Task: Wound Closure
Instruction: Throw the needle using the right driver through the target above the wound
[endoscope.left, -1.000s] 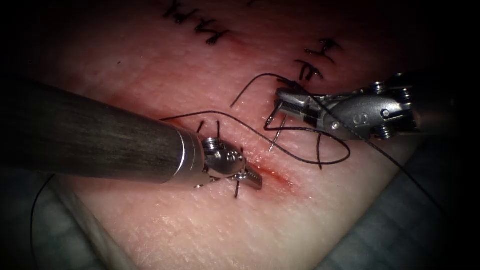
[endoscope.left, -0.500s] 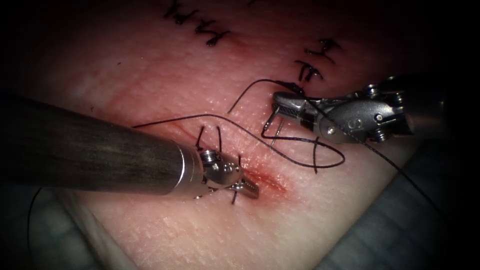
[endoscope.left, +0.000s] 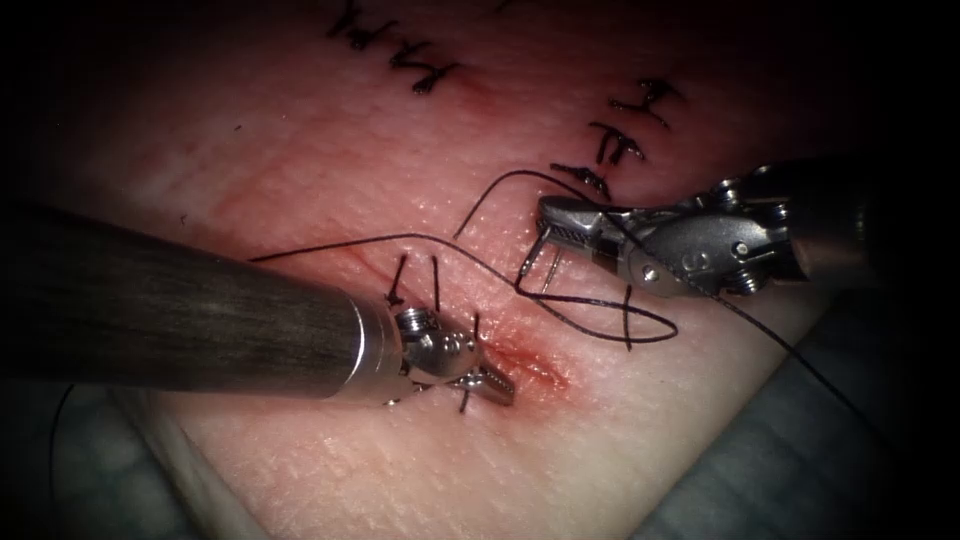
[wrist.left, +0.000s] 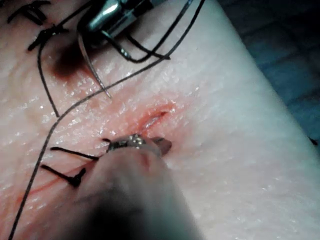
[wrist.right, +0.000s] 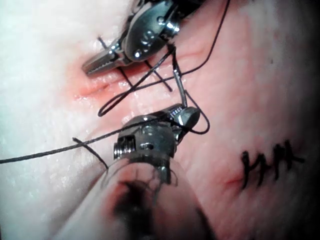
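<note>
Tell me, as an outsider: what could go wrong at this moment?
Two risks, I think. The right tool holds the needle near one end, its point hanging free just above the tissue, right of the cut; it might scratch the surface. The thread lies in loose loops around that tool, so it might tangle. The left tool, jaws shut and holding nothing, rests at the cut near finished stitches.
</note>
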